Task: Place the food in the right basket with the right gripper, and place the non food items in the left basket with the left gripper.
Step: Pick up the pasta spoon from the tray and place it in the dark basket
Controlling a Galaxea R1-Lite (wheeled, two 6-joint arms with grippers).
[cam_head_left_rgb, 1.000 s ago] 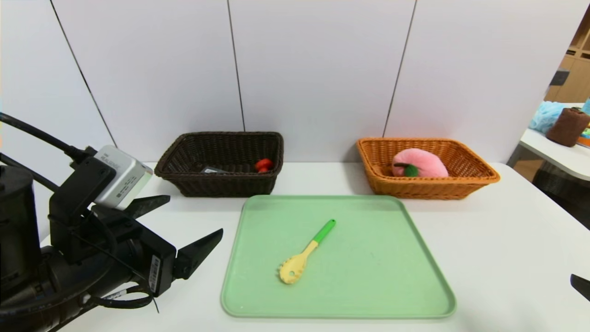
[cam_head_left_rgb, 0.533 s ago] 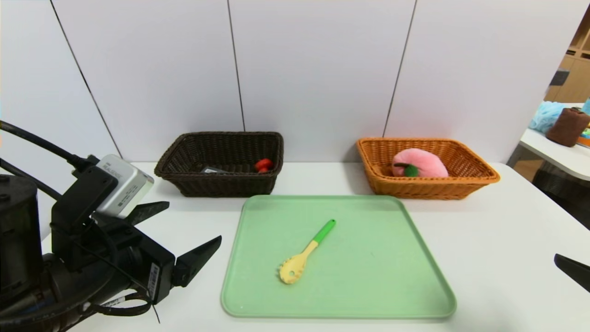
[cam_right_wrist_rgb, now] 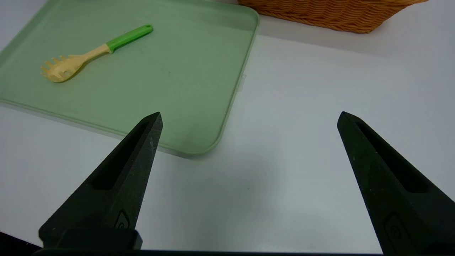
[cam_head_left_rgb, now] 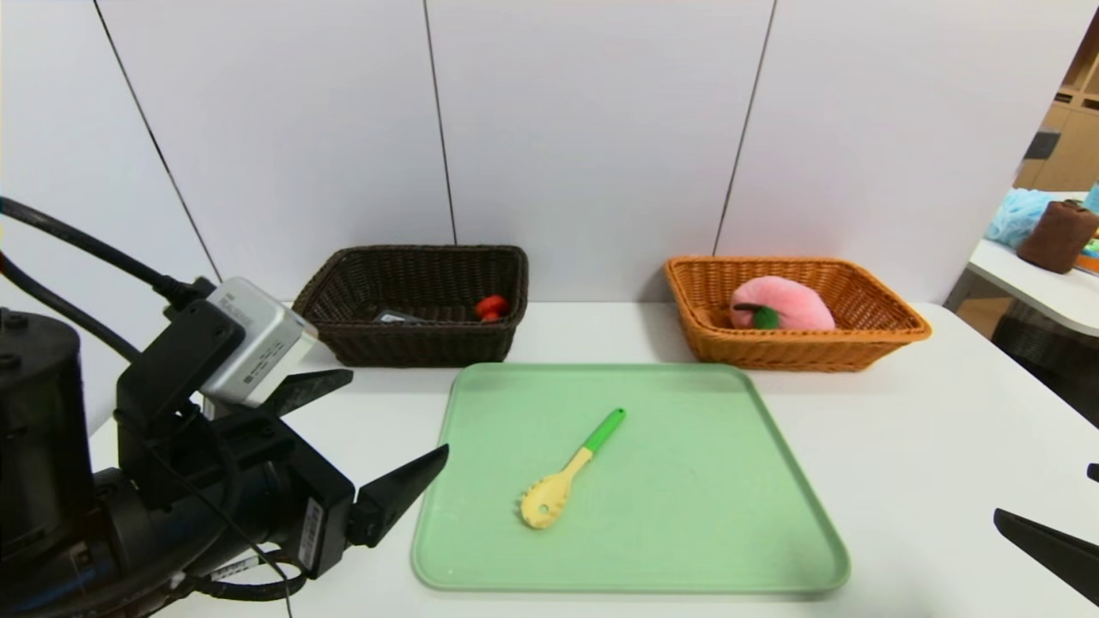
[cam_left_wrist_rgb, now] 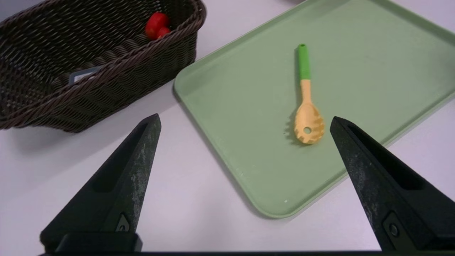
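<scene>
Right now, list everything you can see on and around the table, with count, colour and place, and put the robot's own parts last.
pasta spoon: one, yellow with green handle, lying on the tray
tray: one, light green, middle of the table
left basket: one, dark brown, back left
red duck toy: one, red, inside the left basket
grey case: one, grey, inside the left basket
right basket: one, orange-tan, back right
plush peach: one, pink with green leaf, inside the right basket
table: one, white
left gripper: one, black, open, beside the tray's left edge
right gripper: one, black, open, near right of the tray
</scene>
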